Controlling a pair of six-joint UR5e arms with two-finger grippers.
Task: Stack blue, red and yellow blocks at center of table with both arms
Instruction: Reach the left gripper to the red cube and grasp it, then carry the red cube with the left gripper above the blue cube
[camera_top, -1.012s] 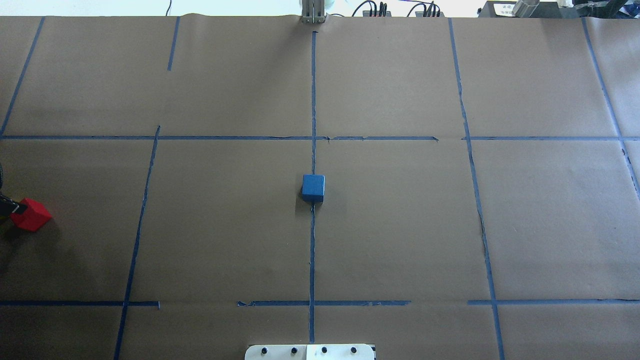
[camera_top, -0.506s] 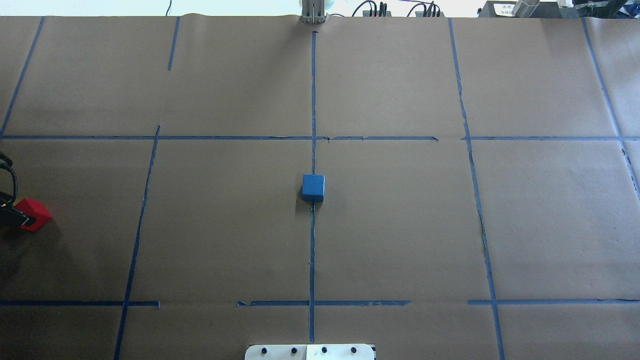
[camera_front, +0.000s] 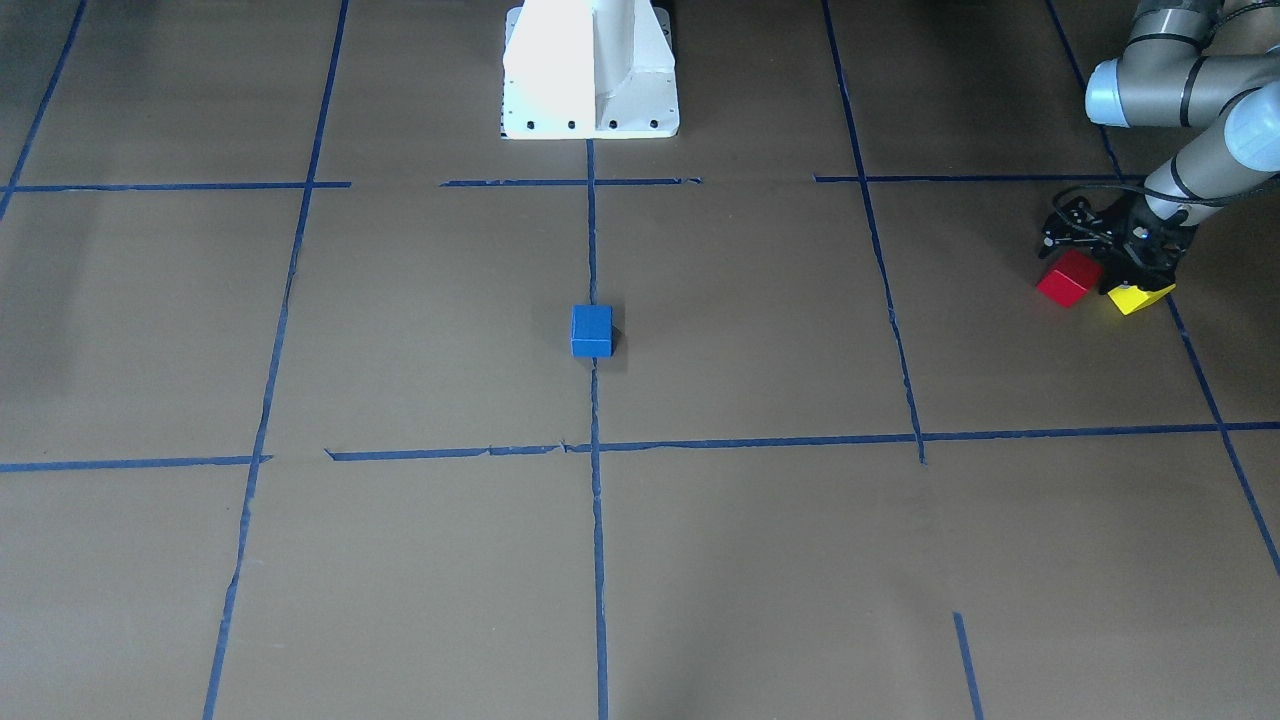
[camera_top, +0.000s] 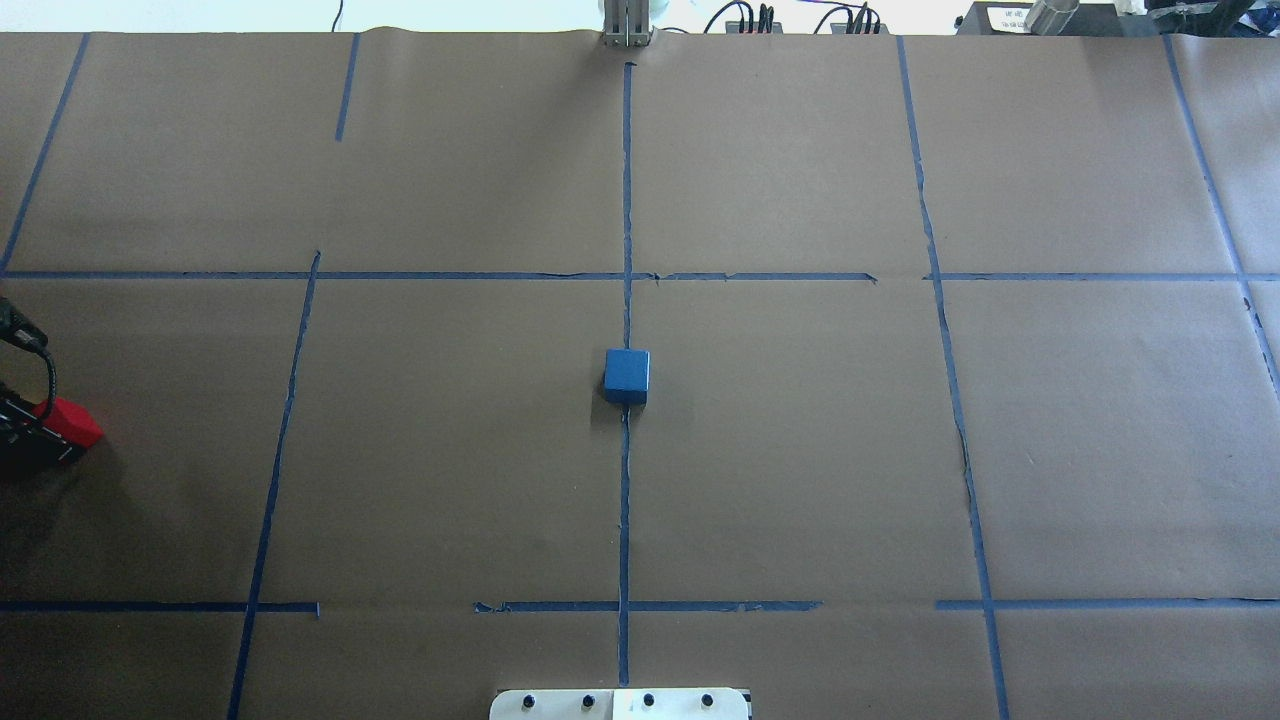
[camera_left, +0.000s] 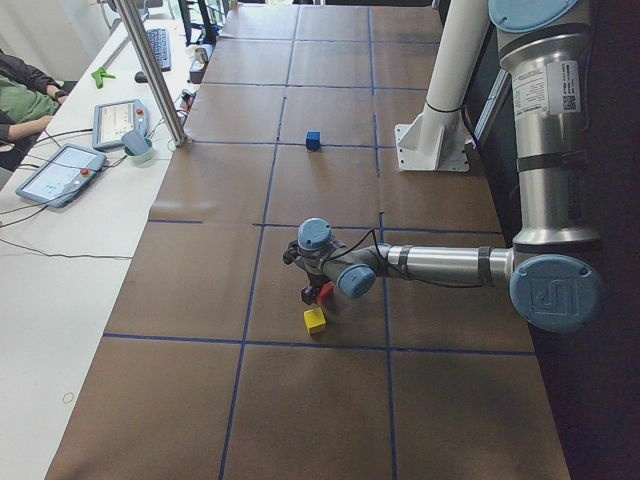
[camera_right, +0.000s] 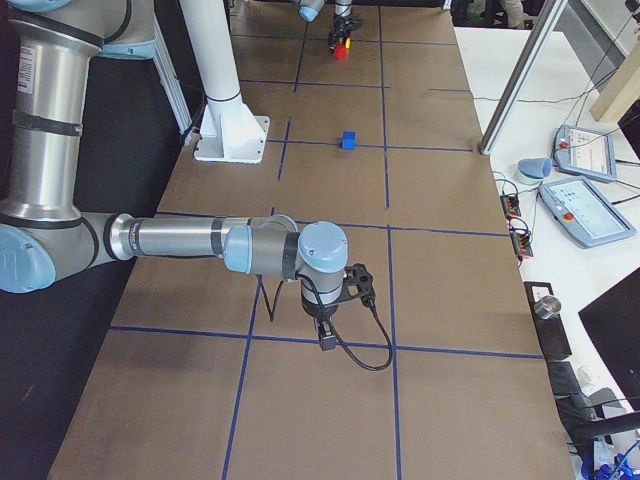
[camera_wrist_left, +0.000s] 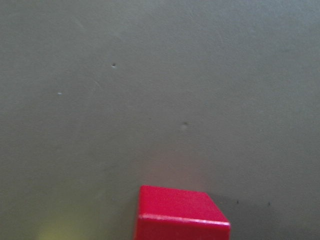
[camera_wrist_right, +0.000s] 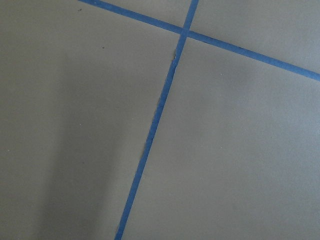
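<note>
The blue block (camera_front: 591, 331) sits at the table's centre on the middle tape line; it also shows in the overhead view (camera_top: 627, 376). The red block (camera_front: 1068, 279) and the yellow block (camera_front: 1135, 297) lie side by side at the table's left end. My left gripper (camera_front: 1098, 256) hangs low right over them, looks open, and half covers the red block in the overhead view (camera_top: 72, 425). The left wrist view shows the red block (camera_wrist_left: 181, 212) at its bottom edge. My right gripper (camera_right: 326, 338) points down at bare paper; it is open.
Blue tape lines divide the brown paper into squares. The white robot base (camera_front: 590, 70) stands at the near middle edge. Operators' tablets (camera_right: 585, 205) and a metal post (camera_left: 155, 75) are along the far side. The right arm's cable (camera_right: 365, 355) loops in the air beside its wrist.
My left gripper has moved in from the left edge over the red block and now covers more of it. The red and blue blocks have not moved.
</note>
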